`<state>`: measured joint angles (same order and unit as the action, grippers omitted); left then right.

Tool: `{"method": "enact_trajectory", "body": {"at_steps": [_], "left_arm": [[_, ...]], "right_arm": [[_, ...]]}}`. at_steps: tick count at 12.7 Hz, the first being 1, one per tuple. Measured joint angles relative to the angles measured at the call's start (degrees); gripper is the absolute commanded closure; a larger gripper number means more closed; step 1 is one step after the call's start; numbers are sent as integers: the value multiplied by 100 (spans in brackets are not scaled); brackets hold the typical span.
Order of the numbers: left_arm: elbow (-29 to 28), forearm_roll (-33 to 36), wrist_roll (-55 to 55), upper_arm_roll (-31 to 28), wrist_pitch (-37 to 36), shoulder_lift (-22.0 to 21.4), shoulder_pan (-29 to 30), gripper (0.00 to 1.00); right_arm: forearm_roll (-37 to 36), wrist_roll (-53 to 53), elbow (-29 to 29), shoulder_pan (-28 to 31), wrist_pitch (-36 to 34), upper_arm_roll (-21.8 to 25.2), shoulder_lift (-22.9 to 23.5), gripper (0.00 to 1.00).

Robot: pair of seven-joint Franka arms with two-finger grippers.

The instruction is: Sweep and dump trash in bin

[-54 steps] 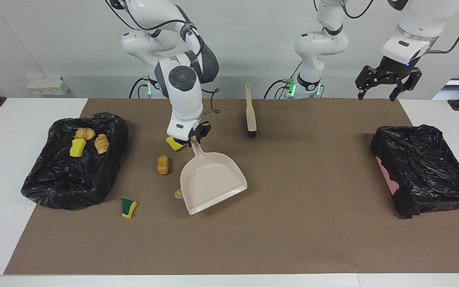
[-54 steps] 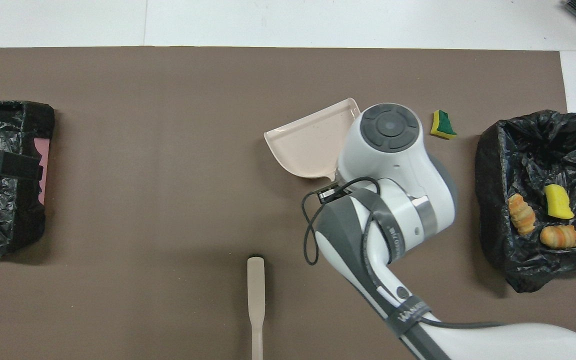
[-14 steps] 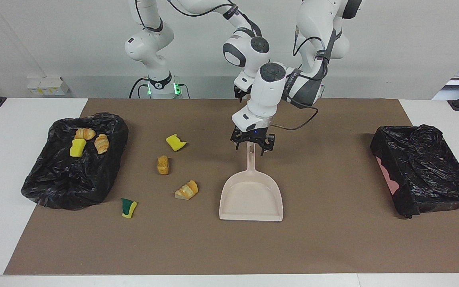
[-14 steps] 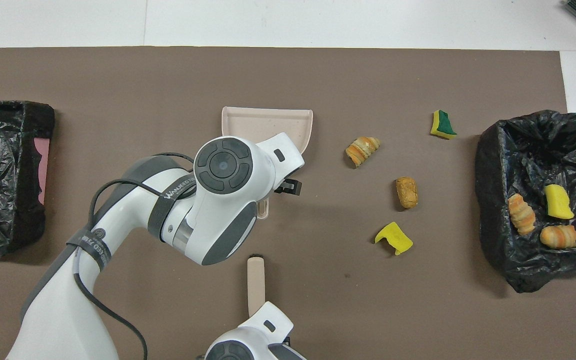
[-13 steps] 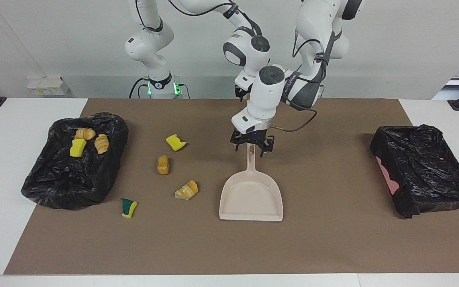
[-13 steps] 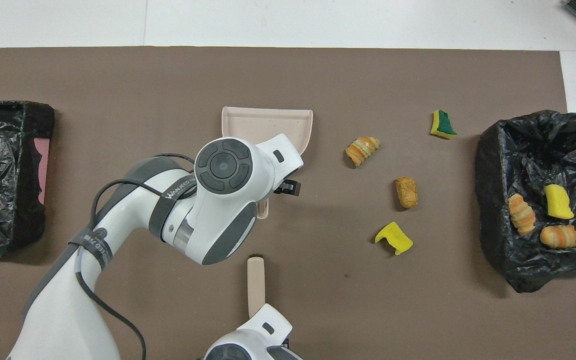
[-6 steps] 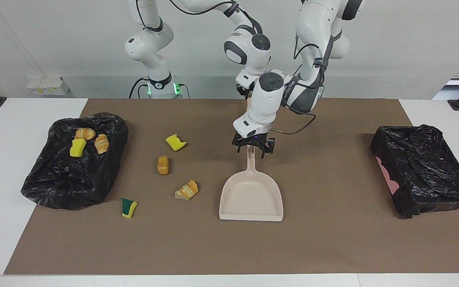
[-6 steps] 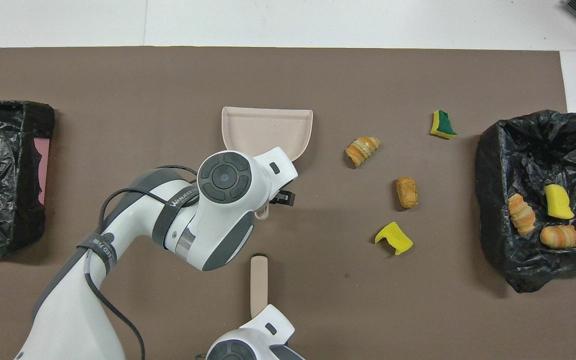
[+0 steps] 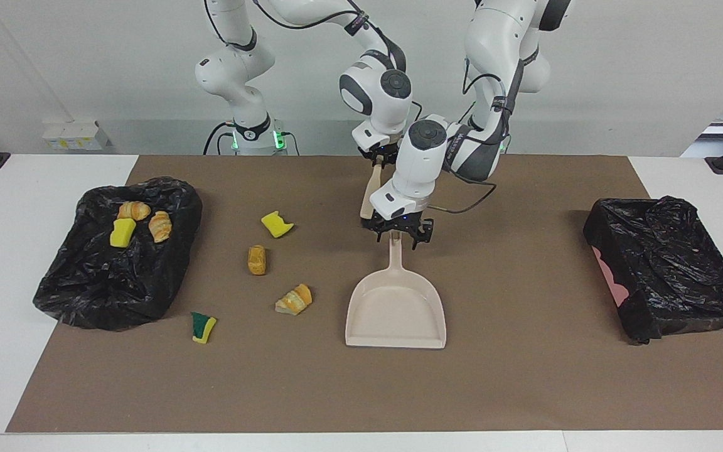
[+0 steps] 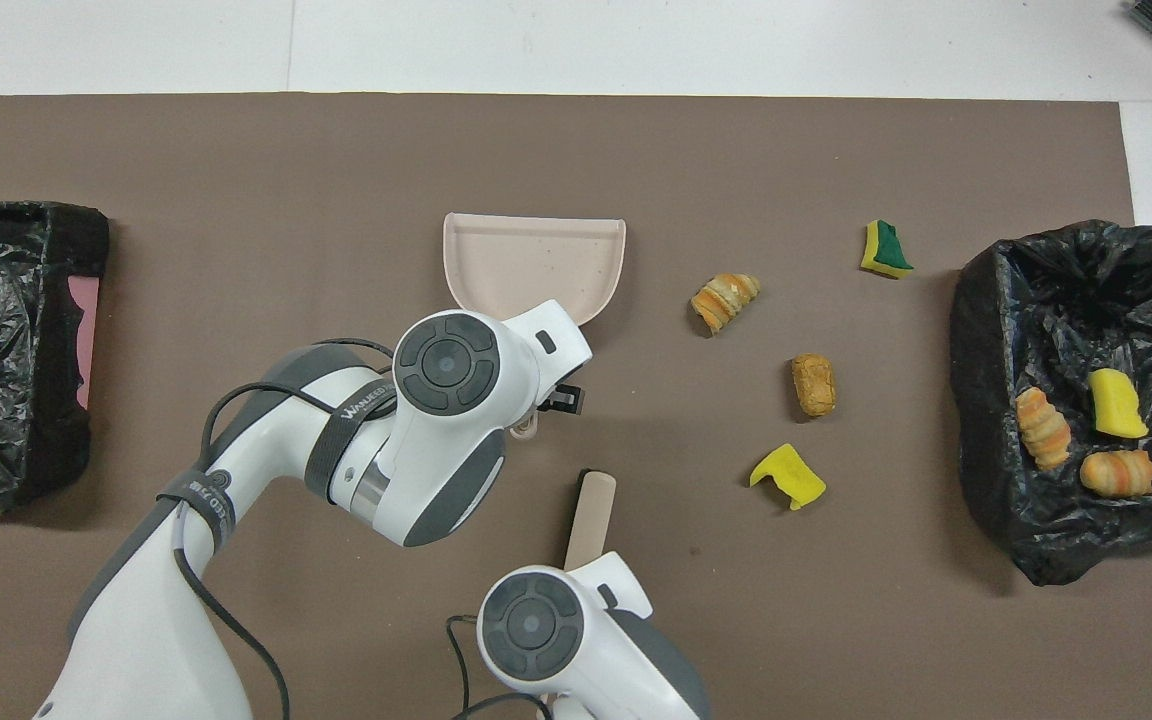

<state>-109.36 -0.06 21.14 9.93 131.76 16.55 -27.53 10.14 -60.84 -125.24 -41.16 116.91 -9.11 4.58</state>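
The right hand point(image 9: 379, 158), clenched on the handle of the beige brush point(image 9: 368, 194), now holds it lifted and tilted off the desk point(image 9: 524, 376), bristle end down; half a second ago the brush still lay flat near the robots. With the brush picked up, sweeping looks ready to begin.

The left hand point(image 9: 397, 233) hangs low at the tip of the beige dustpan point(image 9: 397, 307) handle, fingers pointing down on either side of it. Its grip has started to narrow within the last second, but whether it has the handle yet cannot be told. The left arm bends in from its base, forearm angled down to the handle; the right arm arches over from its own base and drops to the brush just beside the left wrist.

The dustpan lies flat in the middle of the brown mat point(image 9: 524, 263), its open mouth turned away from the robots.

Four pieces of trash are loose on the mat toward the right arm's end:
- a yellow sponge chunk point(image 9: 277, 224)
- a brown bread bit point(image 9: 257, 260)
- a croissant piece point(image 9: 294, 299)
- a green-faced sponge point(image 9: 203, 327)

Three more already lie in the black-lined bin point(image 9: 85, 282) at that end. A second black-lined bin point(image 9: 669, 270) sits at the left arm's end.
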Motion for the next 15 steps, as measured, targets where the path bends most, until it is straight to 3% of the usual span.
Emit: {"method": "enact_trajectory", "body": {"at_steps": [1,4,9,11,13,15], "left_arm": [[-17,0,18,0,1,-8,0,61],[-32,0,322,-17,31,-29,3,100],[-27,38,264,-101,43,-93,18,100],[-19,71,-485,-196,-233,-321,157,100],[-17,81,-1599,-228,-744,-649,461,100],[-23,81,-2755,-243,-1146,-847,711,100]], "right_arm": [[-18,-139,0,216,-78,8,-40,100],[-331,-454,0,786,-317,28,-154,100],[-727,-467,13,1627,-1394,45,-658,100],[-802,-467,-55,1803,-1899,44,-875,100],[-817,-467,-518,1910,-1977,41,-1154,100],[-817,-430,-1323,1976,-1548,39,-1571,100]]}}
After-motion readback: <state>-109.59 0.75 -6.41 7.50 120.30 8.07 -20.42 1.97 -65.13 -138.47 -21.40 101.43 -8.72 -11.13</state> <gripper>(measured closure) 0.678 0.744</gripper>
